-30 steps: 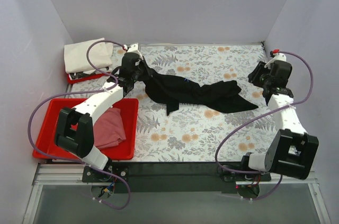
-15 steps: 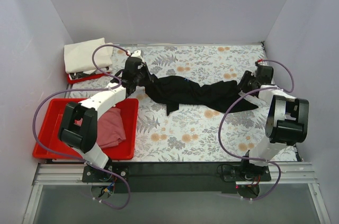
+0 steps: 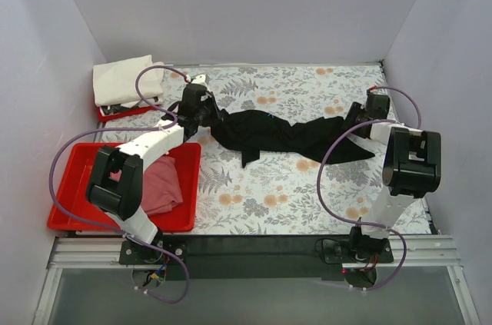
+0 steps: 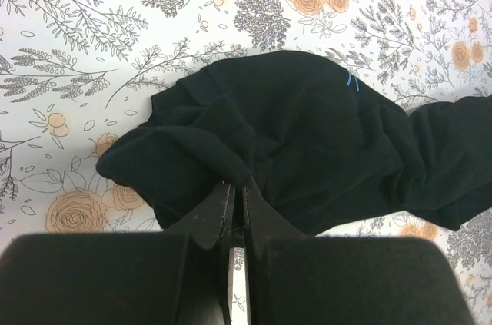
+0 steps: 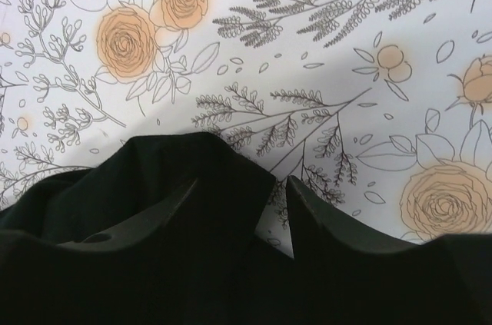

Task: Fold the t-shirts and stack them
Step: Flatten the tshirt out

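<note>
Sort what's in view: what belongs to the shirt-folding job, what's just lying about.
Job: black t-shirt, pink t-shirt, cream-white t-shirt.
Lying about: large red tray under the pink one, small red tray under the cream one, floral table cover.

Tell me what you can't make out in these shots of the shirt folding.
Top view: left arm hides part of the pink shirt.
Top view: cream shirt covers most of the rear tray.
Right wrist view: right hand dark against the black shirt, contact unclear.
Left wrist view: right edge cuts off the black shirt.
</note>
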Action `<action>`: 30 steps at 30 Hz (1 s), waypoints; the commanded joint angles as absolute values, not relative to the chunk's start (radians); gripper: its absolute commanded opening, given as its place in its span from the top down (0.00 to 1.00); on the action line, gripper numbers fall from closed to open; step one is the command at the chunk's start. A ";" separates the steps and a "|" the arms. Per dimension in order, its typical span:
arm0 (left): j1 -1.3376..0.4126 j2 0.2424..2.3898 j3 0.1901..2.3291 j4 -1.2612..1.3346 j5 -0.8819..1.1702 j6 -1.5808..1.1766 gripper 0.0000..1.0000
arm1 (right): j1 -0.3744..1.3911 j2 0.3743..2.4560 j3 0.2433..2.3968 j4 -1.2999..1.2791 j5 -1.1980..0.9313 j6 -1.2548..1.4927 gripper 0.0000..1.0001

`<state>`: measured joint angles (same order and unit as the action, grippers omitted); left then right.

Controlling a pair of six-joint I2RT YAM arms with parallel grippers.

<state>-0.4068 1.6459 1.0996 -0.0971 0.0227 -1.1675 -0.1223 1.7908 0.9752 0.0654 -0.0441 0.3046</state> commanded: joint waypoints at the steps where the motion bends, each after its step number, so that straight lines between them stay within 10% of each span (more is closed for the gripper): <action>1: -0.400 1.606 1.091 -0.100 0.025 -1.157 1.00 | -0.106 1.822 1.015 0.101 -0.018 0.310 0.57; 4: -0.400 1.600 1.089 -0.103 0.020 -1.154 1.00 | -0.103 1.833 1.017 0.101 -0.020 0.311 0.58; 8: -0.400 1.591 1.088 -0.109 0.015 -1.155 1.00 | -0.101 1.829 1.012 0.100 -0.025 0.307 0.97; 30: -0.380 1.508 1.175 -0.156 -0.067 -1.115 1.00 | -0.103 1.166 0.922 0.184 -0.130 0.204 0.99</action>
<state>-0.3916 1.5936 1.1107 -0.1535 -0.0441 -1.1412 -0.1028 1.1809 0.8673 0.1501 -0.1070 0.2420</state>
